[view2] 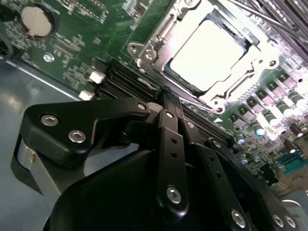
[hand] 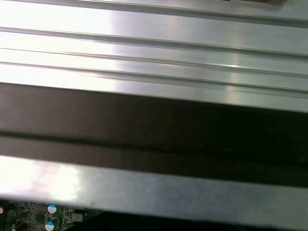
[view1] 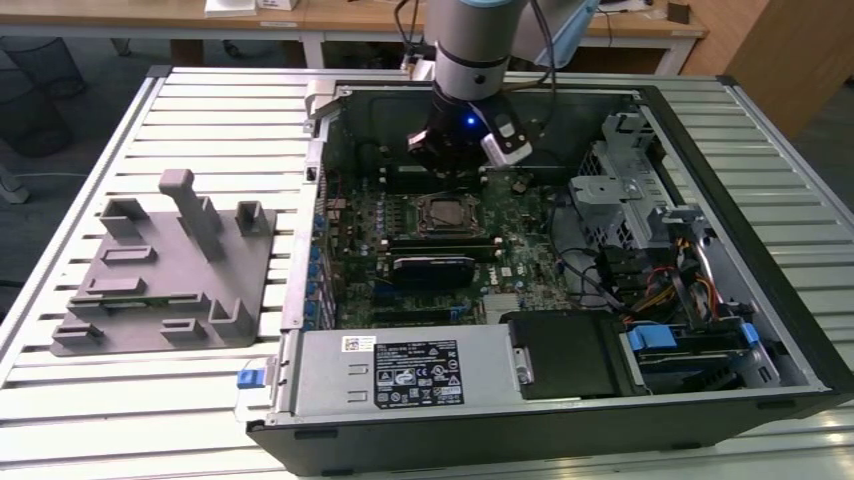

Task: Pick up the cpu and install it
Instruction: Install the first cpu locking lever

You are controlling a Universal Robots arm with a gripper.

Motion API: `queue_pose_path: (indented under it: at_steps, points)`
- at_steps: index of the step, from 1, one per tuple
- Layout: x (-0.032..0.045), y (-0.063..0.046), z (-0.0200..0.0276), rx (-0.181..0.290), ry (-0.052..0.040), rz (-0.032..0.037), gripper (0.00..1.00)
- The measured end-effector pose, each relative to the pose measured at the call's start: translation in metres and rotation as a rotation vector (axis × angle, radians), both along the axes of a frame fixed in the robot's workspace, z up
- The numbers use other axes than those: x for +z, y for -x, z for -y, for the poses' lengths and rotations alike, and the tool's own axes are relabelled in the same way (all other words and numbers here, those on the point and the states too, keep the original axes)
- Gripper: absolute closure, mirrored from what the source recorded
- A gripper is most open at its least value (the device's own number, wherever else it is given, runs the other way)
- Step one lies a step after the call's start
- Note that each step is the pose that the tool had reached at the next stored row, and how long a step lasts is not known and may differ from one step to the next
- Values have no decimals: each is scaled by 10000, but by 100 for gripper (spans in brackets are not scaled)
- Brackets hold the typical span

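Hanging over the open computer case in the exterior view, my arm comes down from the far side. My pincer is low inside the case, just past the far edge of the chip holder in the middle of the green board. I cannot tell from this view if a chip is in the holder. The case lies on a ribbed metal table. On the exterior view's left, close beside the case, sits a grey tray with pegs that stand up. A grey box with a label fills the near left corner of the case.

In the second wrist view, my pincer has its black fingers pressed together with nothing between them. The cpu lies flat in its metal frame on the board, shiny and pale. My fingertips hang near one corner of that frame, and I cannot tell if they touch it. A round silver battery sits on the board farther off.

In the first wrist view I see the table's shiny ribs, a dark wall of the case, and a bit of green board with two small blue cans.
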State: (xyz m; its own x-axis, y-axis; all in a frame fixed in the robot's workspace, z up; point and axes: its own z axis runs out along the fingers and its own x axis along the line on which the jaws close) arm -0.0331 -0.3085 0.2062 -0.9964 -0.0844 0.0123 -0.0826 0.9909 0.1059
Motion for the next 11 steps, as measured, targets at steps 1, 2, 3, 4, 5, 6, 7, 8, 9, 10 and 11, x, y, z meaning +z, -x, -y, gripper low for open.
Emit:
queue_pose_path:
  at_steps: [1, 2, 3, 4, 5, 6, 7, 8, 9, 10, 11]
  points:
    - [0, -15, 0, 0, 0, -2, 89]
    - [0, -29, 0, 0, 0, -4, 89]
    - [-1, -42, 0, -1, -1, -5, 89]
    - [-2, -52, 0, -1, -1, -6, 89]
    - [-4, -56, 0, 0, -1, -7, 89]
    - [-9, -58, -1, 0, -2, -6, 89]
    - [-14, -58, -1, -1, -1, -6, 89]
    - [-22, -57, 0, -2, 1, -7, 89]
    - [-32, -58, 0, -1, 1, -7, 89]
    - [-43, -59, 0, -1, 1, -7, 89]
    - [-52, -59, 0, -1, 1, -7, 89]
